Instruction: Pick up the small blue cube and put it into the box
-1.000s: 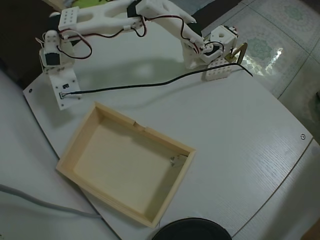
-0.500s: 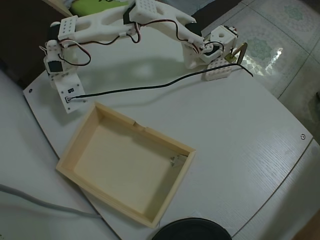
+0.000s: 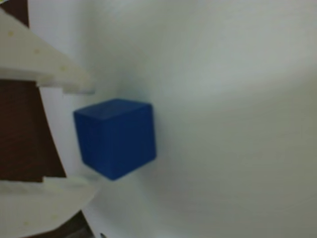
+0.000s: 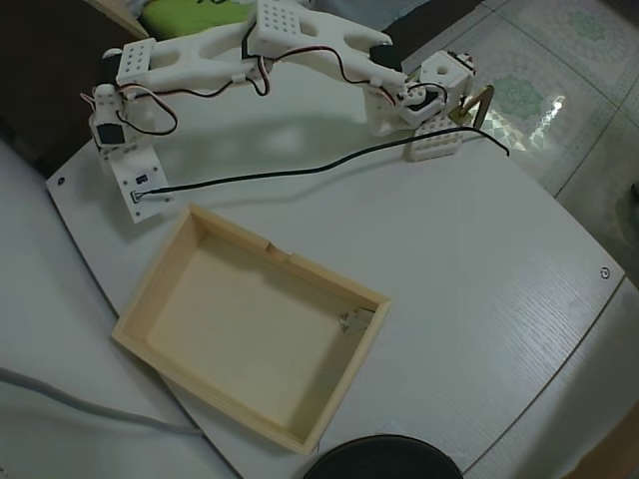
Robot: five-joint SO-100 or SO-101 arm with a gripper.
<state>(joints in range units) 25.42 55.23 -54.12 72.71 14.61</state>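
Note:
In the wrist view the small blue cube (image 3: 115, 138) rests on the white table, just beyond and between my two white fingertips. My gripper (image 3: 94, 138) is open, one finger above the cube and one below, neither touching it. In the overhead view the arm reaches to the table's far left, with the gripper (image 4: 439, 125) near the edge. The cube is hidden there under the gripper. The box (image 4: 160, 284), a shallow pale wooden tray, lies at the lower left, close to the gripper.
A black cable (image 4: 300, 170) runs across the table from the arm's base (image 4: 135, 180) to the gripper. A small pale scrap (image 4: 351, 319) lies inside the box. A dark round object (image 4: 384, 461) sits at the bottom edge. The table's right edge (image 4: 589, 239) borders tiled floor.

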